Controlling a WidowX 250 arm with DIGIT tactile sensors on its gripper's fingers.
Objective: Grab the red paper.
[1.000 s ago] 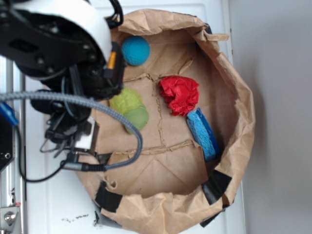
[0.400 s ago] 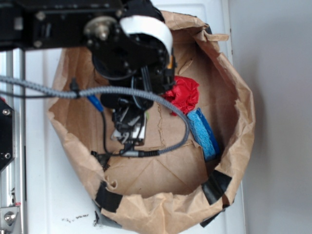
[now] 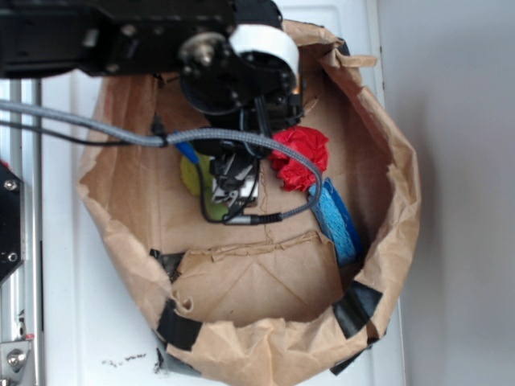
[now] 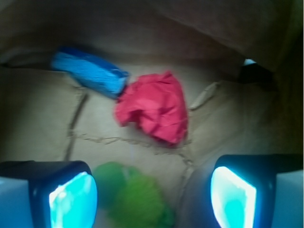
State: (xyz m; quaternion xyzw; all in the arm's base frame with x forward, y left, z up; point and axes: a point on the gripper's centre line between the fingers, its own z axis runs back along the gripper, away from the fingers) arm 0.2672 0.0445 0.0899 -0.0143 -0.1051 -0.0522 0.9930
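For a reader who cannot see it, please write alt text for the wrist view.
The red paper, a crumpled wad, lies on the brown bag floor ahead of the open gripper, which holds nothing. A blue sponge lies just beyond it to the left, and a fuzzy green object sits between the fingertips.

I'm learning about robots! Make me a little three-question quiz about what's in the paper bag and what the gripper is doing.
1. True or false: the gripper is already squeezing the red paper.
2. Multiple choice: in the wrist view, what lies right between the gripper's fingers? A) blue sponge B) fuzzy green object C) red paper
3. Fill in: the blue sponge and the red paper both lie on the floor of the brown ____.

Key:
1. False. The gripper is open and the red paper lies beyond it, untouched.
2. B, the fuzzy green object.
3. Paper bag.
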